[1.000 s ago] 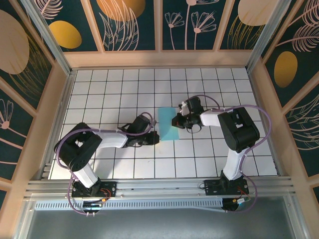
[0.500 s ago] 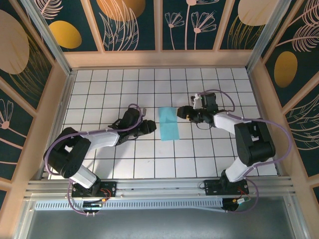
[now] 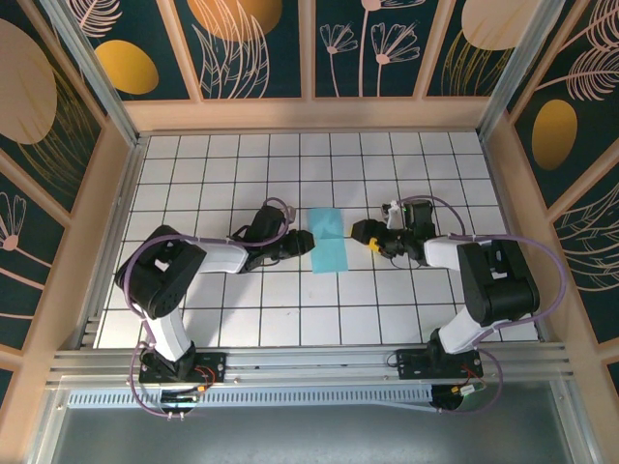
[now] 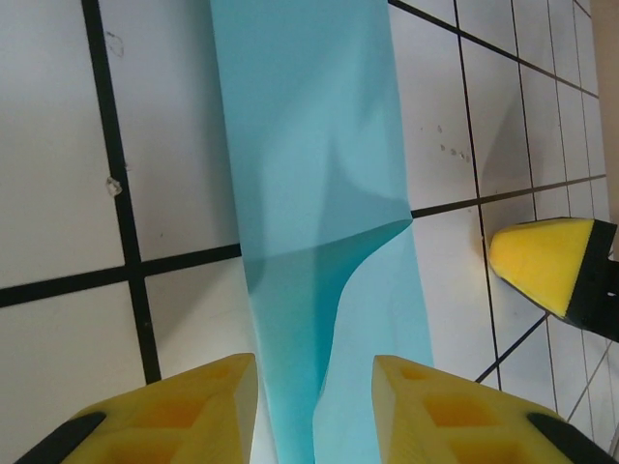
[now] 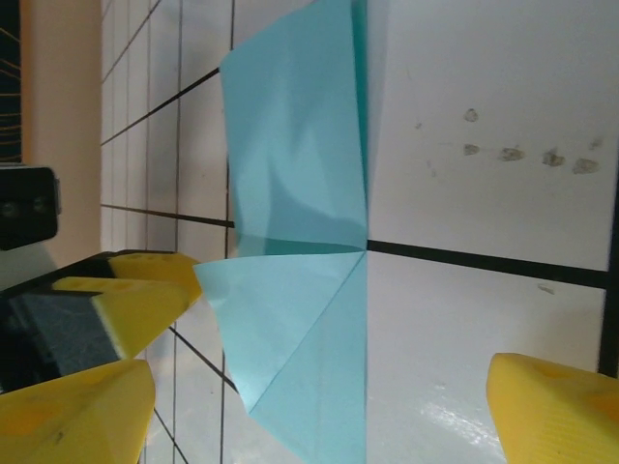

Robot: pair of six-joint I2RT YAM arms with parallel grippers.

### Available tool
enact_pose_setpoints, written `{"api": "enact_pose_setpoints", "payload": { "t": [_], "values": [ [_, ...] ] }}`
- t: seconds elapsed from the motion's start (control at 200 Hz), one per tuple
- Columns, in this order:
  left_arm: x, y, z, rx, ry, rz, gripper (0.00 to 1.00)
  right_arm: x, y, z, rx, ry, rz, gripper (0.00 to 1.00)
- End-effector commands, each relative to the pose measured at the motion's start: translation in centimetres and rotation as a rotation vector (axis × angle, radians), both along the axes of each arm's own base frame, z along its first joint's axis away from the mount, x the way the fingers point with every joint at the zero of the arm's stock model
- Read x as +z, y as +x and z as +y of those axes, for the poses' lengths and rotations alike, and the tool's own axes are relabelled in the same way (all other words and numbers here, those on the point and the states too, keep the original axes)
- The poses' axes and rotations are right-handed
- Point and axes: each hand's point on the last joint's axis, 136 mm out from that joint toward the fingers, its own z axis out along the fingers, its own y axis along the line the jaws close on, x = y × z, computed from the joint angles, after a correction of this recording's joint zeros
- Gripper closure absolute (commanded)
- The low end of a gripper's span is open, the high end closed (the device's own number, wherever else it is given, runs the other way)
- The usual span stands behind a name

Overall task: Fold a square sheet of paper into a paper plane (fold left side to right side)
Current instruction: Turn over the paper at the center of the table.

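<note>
Top external view: left hand sits low over the white tiled surface near its middle, pointing right. Its tips are just beside the left edge of the sheet of paper. Left wrist view: its two yellow fingers stand apart. The cyan sheet runs between them and is partly hidden behind the right-hand one. No pinch is evident, but this hand is recorded as closing.

Right hand faces it from the opposite side, pointing left, just right of the sheet. Right wrist view: its yellow fingers are spread wide, one at each lower corner, with the paper and bare tile lying beyond the gap. It is recorded as open, gripping nothing.

The sheet of paper lies on the surface between the two hands. It is folded to a narrow strip about one tile wide, its long axis running near to far. Diagonal creases show on the upper layer. That layer is not flat: part of it lifts off the lower one along a curved edge. Whether either hand touches the sheet cannot be told.
</note>
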Motion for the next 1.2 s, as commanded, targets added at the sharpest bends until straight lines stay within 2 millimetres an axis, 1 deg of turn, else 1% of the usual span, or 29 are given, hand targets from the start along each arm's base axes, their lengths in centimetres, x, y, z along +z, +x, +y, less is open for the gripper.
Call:
{"api": "enact_pose_setpoints", "payload": {
  "t": [0.0,0.195,0.32,0.46,0.525,0.566,0.621,0.696,0.861,1.016,1.196],
  "values": [
    [0.9,1.2,-1.0,-0.032,-0.029,-0.045,0.65,1.3,0.2,0.2,0.008,0.036,-0.046,0.11],
    [-0.2,1.7,-1.1,-0.032,0.007,-0.030,0.67,1.6,0.4,0.3,0.011,0.043,-0.051,0.13],
    [-0.5,1.7,-1.4,-0.044,-0.002,-0.024,0.77,1.7,0.4,0.4,0.020,0.047,-0.054,0.17],
    [-0.4,1.6,-1.5,-0.048,-0.017,-0.029,0.88,1.7,0.2,0.7,0.037,0.058,-0.049,0.21],
    [0.0,1.7,-1.5,-0.042,-0.025,-0.041,0.94,1.7,0.2,1.0,0.047,0.062,-0.049,0.25],
    [0.3,1.7,-1.5,-0.038,-0.032,-0.052,0.96,1.8,0.2,1.1,0.054,0.066,-0.049,0.29],
    [0.9,1.8,-1.3,-0.027,-0.043,-0.070,0.98,1.7,0.2,1.4,0.062,0.067,-0.048,0.36],
    [1.7,1.8,-1.0,-0.003,-0.067,-0.091,0.99,1.8,0.2,1.9,0.074,0.070,-0.051,0.41],
    [3.0,1.2,-0.4,0.040,-0.140,-0.115,1.00,2.2,0.6,3.4,0.098,0.082,-0.073,0.40],
    [3.3,0.8,0.2,0.065,-0.163,-0.127,1.00,2.2,1.1,5.0,0.116,0.078,-0.087,0.30],
    [3.6,0.7,0.4,0.074,-0.167,-0.137,1.00,1.6,1.7,6.5,0.128,0.059,-0.093,0.27]
  ]
}}
